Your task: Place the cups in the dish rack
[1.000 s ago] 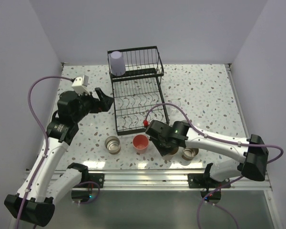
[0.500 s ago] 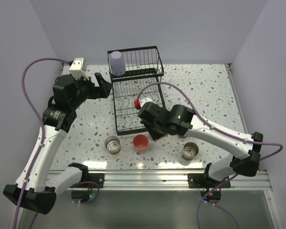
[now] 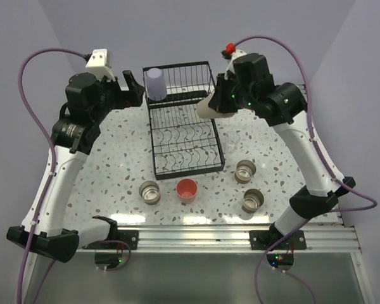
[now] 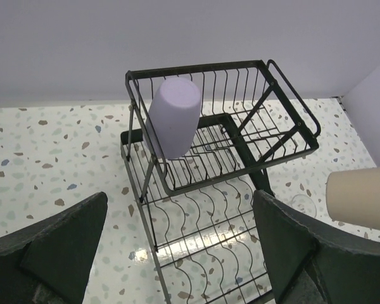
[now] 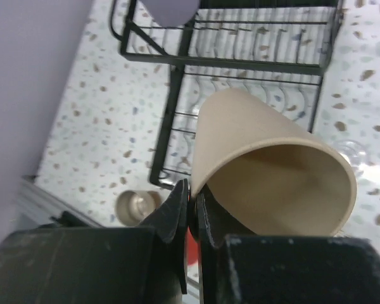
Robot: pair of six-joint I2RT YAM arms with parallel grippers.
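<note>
- Cups: the clear glass is only a faint outline on the tabletop, just right of the dish rack. The lavender cup is cut off at the top edge of the right wrist view.
- The tall beige cup hangs tilted in the air at the rack's right side. The right claw is pinched together on its wall at the rim.
- The lavender cup leans closed end up in the left corner of the rack's raised basket.
- In front of the rack, mouths up, stand one red cup and three short metallic cups.
- Seven cups, one black wire rack.
- The left claw hangs left of the basket, jaws wide apart and holding nothing.
</note>
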